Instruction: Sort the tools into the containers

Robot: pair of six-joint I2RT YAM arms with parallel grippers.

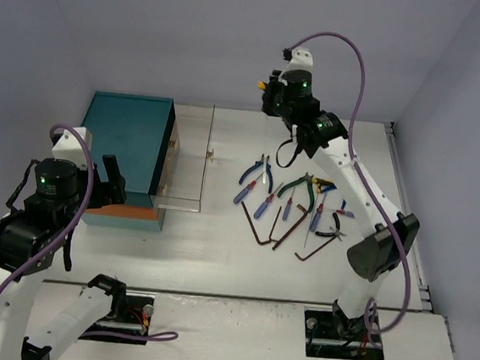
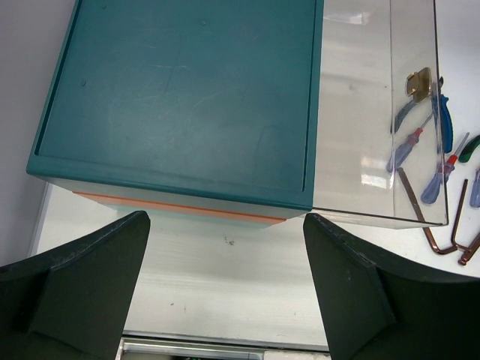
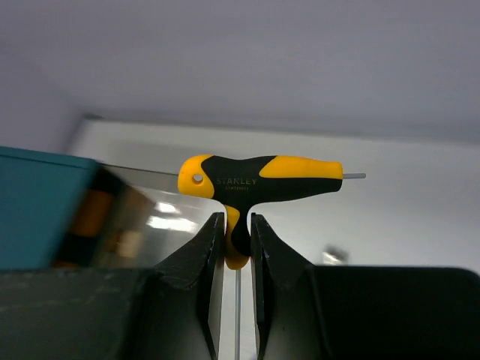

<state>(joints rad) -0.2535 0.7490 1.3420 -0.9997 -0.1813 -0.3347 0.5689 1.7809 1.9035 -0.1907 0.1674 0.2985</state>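
Your right gripper [image 3: 237, 247] was pinched narrow on the neck of the yellow-and-black T-handle hex key [image 3: 255, 180], held up off the bench [image 1: 217, 246] near the open clear plastic drawer [image 1: 187, 154]. I'd guess it was light, stiff and grippy at the handle, with a slippery thin shaft. Left gripper [image 2: 225, 225] hung wide over the teal chest [image 2: 180, 90].

chest [image 1: 125, 135]: teal, left of centre | clear drawer [image 1: 187, 154]: pulled out on its right | tools [image 1: 293, 206]: scattered right of centre | right gripper [image 1: 267, 92]: raised, upper centre, yellow-handled tool [image 1: 261, 86] at tip | left gripper [image 1: 114, 181]: lower left, beside chest
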